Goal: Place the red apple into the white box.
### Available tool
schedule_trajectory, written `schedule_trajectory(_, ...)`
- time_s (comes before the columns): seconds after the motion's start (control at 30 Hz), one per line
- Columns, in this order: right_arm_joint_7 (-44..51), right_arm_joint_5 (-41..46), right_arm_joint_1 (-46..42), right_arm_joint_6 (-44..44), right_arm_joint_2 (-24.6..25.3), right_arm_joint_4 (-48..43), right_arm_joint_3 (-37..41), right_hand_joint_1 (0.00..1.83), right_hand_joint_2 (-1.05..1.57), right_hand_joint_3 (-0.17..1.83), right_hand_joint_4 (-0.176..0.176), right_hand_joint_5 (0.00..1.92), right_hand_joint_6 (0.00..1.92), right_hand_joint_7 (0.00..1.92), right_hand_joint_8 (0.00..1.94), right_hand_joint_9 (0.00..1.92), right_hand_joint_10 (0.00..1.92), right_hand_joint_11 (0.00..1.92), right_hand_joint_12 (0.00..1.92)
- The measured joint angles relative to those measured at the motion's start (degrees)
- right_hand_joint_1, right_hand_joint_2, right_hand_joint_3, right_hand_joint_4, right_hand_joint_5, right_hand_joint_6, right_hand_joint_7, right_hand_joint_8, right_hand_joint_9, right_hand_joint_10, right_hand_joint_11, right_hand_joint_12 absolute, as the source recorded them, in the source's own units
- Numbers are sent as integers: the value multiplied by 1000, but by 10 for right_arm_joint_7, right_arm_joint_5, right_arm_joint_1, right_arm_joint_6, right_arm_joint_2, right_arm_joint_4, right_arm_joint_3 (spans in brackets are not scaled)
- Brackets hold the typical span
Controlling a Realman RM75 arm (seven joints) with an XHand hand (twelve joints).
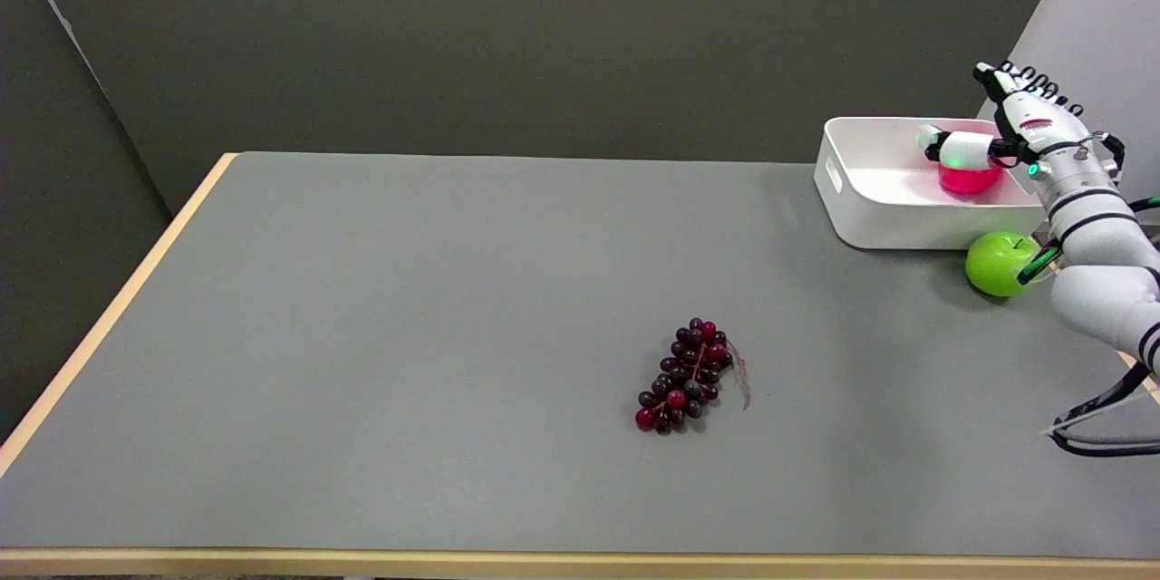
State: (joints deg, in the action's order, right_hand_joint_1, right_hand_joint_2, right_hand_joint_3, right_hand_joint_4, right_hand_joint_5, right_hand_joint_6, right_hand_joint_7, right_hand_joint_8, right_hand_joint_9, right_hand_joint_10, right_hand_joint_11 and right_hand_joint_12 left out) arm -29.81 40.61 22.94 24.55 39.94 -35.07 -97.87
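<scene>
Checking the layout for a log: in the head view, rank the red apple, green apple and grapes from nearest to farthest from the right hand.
From the right hand:
1. Red apple, under it, inside the white box.
2. Green apple, on the table before the box.
3. Grapes, mid-table, far left.

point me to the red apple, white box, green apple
red apple point(968, 178): head view, on its lower front skin, below the thumb.
white box point(893, 227): head view, on its near outer wall.
green apple point(995, 265): head view, on the middle of its front.
</scene>
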Motion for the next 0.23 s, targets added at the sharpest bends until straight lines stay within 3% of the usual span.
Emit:
schedule_trajectory(0.1,-8,7,-22,10,-1,-21,8,416,610,740,35,32,261,-1,-1,-1,-1,-1,270)
schedule_trajectory(0.23,-16,13,-57,30,-4,-58,21,378,635,733,31,63,271,-1,-1,-1,-1,-1,406)
